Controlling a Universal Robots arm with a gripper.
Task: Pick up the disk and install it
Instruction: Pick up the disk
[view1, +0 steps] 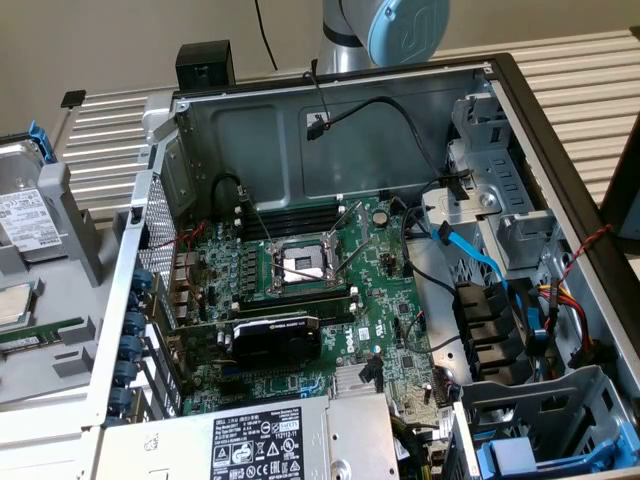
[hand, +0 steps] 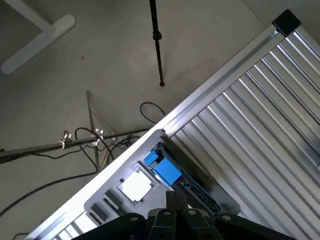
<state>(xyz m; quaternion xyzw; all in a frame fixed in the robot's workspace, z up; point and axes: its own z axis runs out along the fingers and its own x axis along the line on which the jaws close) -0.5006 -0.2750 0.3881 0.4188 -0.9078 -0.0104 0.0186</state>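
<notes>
A: Starting at nine o'clock in the exterior view, where was the disk?

B: It sat in a grey holder on the desk, outside the open computer case, its white label showing and a blue tab at its top. Nothing was gripping it. The wrist view caught blue plastic in the same tray, likely part of that disk's carrier, though I couldn't be sure.

A: And moving across to the middle?

B: The motherboard lay bare, with a black card at about six o'clock of the CPU socket. The power-supply box was below that.

A: Over at three o'clock?

B: The metal drive cage stood with a blue cable running near it; I saw no disk seated there.

A: The claw?

B: Only the arm showed at twelve o'clock. The claw appeared dark at the wrist view's edge, holding nothing visible; wide or narrow, I couldn't tell. I'd judge the task barely begun: pickup and installing both remained.
</notes>
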